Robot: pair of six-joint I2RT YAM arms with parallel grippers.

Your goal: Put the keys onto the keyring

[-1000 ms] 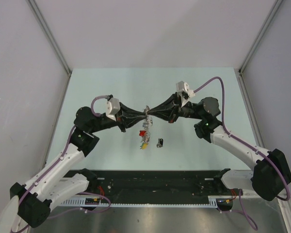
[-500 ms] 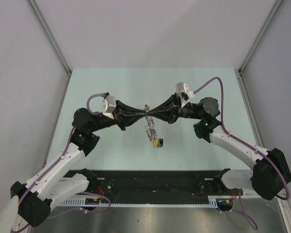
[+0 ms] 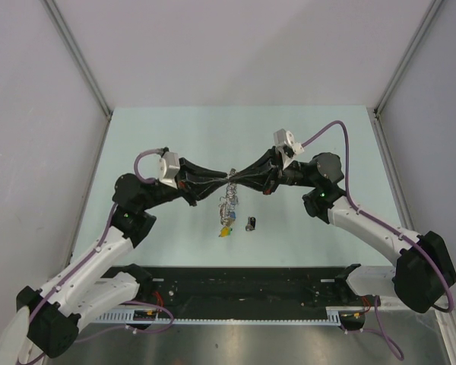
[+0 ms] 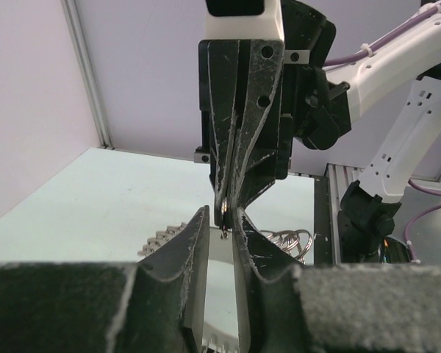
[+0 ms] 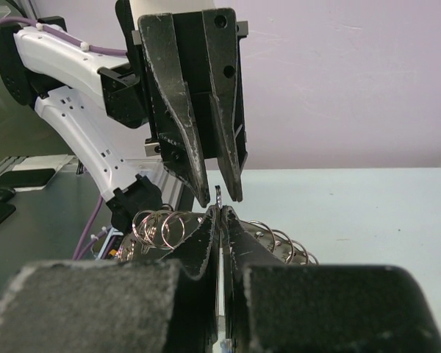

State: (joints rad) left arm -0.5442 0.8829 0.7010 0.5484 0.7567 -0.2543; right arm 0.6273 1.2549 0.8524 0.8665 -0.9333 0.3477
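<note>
Starting at the near edge, two arms rise from their bases and lean inward over the pale green bench [image 3: 175, 137], each ending in one hand. Nearest on the bench lies one loose key [image 3: 251, 223] with a dark head, on its own and apart from everything else. Just left of it and slightly farther hangs a single bunch: the keyring [image 3: 229, 201] with its keys [image 3: 226, 226] dangling below the hands. A yellow bit and a blue bit show at its lowest end. The keys in the bunch are too small and crowded to count from above.

Beyond that, the two hands meet tip to tip over the middle of the bench. The right hand [image 3: 238, 178] is clenched on a thin silver strip, which looks like the keyring's wire seen edge-on. The left hand [image 3: 223, 182] is slightly released, its two fingers narrowly parted around the same strip with a gap on either side.

Only the overhead view shows the loose key and the coloured bits. Both wrist views show the pinch up close and a cluster of small silver rings [image 5: 162, 226] behind, but only the right one shows the gap between the opposite fingers. The left wrist view alone shows toothed blades of the keys fanned out low on the left.
</note>
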